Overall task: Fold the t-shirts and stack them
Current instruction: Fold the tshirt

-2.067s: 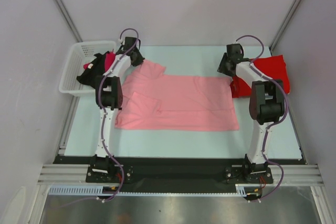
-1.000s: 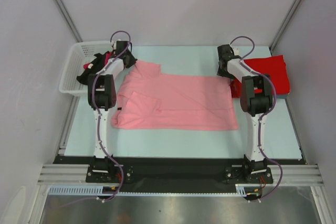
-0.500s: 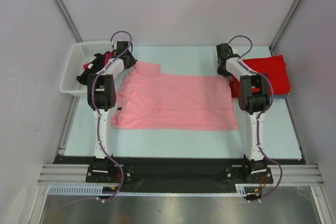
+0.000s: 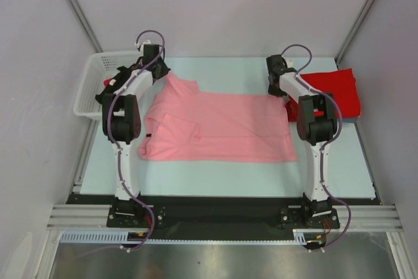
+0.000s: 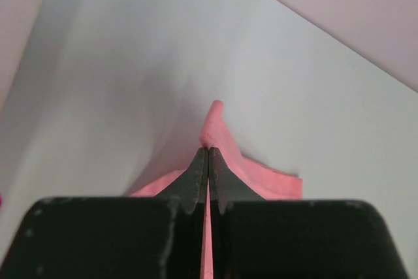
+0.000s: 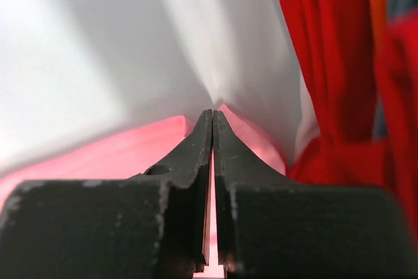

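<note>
**Pink shirt [image 4: 219,129] gripped at both far corners**

You see the pink shirt lying spread on the table [image 4: 228,174] between the two arms, with its long side running from left to right. Your left claw [image 5: 208,151] is clenched on the far left corner, close to the white basket [image 4: 88,93]. There the cloth rises a little into the closed fingers. Your right claw [image 6: 213,114] is clenched on the far right corner, with a thin edge of pink cloth pinched between the fingers. The red shirts [image 4: 336,89] lie in a flat pile just beside this corner, on the right. Some dark and red clothes are in the basket.
</note>
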`<state>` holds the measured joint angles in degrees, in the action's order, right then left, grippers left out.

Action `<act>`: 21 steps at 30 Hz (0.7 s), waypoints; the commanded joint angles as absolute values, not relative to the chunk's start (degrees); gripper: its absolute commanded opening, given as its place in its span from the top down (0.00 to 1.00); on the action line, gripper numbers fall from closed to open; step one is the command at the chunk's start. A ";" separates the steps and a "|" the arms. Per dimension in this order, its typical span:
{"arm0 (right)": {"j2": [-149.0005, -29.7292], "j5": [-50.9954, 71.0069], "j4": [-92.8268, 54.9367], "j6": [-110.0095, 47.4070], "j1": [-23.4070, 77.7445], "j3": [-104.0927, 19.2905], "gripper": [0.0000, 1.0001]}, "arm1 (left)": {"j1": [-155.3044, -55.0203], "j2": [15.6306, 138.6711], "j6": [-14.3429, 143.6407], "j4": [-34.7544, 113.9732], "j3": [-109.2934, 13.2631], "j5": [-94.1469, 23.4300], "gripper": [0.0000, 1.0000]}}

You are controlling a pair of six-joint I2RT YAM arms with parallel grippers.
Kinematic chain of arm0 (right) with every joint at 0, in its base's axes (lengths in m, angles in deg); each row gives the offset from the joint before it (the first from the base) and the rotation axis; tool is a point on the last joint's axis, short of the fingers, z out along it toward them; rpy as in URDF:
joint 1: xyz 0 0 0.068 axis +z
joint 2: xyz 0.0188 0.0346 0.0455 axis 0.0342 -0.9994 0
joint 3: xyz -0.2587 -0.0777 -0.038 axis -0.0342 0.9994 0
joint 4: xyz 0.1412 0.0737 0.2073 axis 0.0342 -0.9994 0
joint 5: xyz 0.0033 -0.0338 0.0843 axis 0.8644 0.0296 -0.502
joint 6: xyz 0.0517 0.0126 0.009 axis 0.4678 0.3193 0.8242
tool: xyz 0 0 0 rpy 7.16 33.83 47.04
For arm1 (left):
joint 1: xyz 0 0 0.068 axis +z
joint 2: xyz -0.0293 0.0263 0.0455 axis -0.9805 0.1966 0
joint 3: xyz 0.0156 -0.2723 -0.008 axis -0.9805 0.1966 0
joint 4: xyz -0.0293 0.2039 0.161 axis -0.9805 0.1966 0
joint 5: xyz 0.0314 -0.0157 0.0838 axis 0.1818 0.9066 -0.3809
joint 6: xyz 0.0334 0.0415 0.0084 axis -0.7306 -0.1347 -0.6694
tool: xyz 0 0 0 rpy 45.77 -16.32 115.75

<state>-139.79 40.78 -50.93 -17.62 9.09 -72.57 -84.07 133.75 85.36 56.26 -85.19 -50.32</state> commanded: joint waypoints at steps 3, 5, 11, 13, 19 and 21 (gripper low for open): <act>-133.18 42.78 -49.90 -17.81 9.21 -70.57 0.96 | -84.38 128.40 83.83 53.49 -83.60 -51.71 1.00; -132.74 44.36 -50.17 -17.64 9.12 -70.39 0.96 | -84.38 128.13 84.18 53.40 -83.25 -51.79 1.00; -133.17 44.28 -49.64 -17.99 8.68 -70.65 0.54 | -84.38 128.22 84.18 52.88 -83.07 -51.71 1.00; -134.40 43.58 -49.64 -18.08 8.59 -71.09 0.50 | -84.38 128.66 84.10 52.87 -83.34 -51.88 1.00; -138.09 43.40 -50.17 -17.90 8.33 -72.94 0.50 | -84.29 130.15 83.83 53.05 -84.74 -51.88 1.00; -138.97 43.40 -50.08 -17.99 7.98 -73.20 0.51 | -84.29 130.68 84.01 53.05 -85.27 -51.71 1.00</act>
<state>-136.94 42.71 -50.56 -17.78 8.39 -70.99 -84.18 131.83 84.95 54.90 -82.89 -50.95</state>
